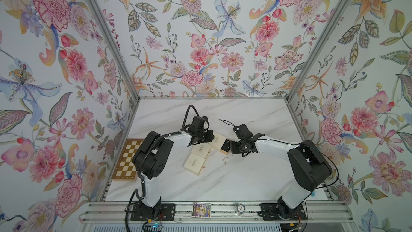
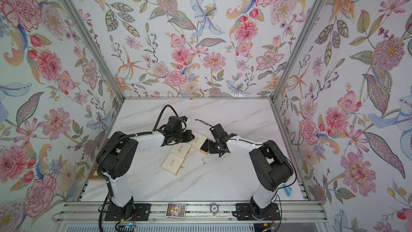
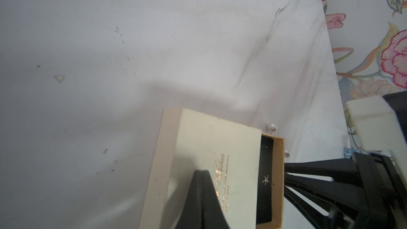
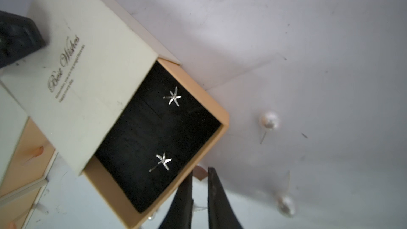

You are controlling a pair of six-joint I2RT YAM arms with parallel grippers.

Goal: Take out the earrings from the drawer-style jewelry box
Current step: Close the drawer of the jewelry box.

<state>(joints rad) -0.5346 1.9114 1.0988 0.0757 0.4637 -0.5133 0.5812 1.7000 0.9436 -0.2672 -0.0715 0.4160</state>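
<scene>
The jewelry box (image 4: pixel 92 67) is held down by the closed, empty left gripper (image 3: pixel 201 171); its drawer (image 4: pixel 209 106) is judged open enough. The right gripper (image 4: pixel 200 168) is parted narrowly at the pink tab (image 4: pixel 202 174); a pinch cannot be confirmed. Two star earrings (image 4: pixel 172 96) inside must next be pinched finely; pearl earrings (image 4: pixel 269 120) lie beside it. The drawer's rear is hidden.

Open tabletop (image 1: pixel 256 112) beyond — cream boxes (image 1: pixel 194 164) midway

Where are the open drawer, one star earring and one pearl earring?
open drawer (image 4: pixel 198 96): right wrist view, tan rim.
star earring (image 4: pixel 163 161): right wrist view, its centre.
pearl earring (image 4: pixel 269 120): right wrist view, its bead.
</scene>
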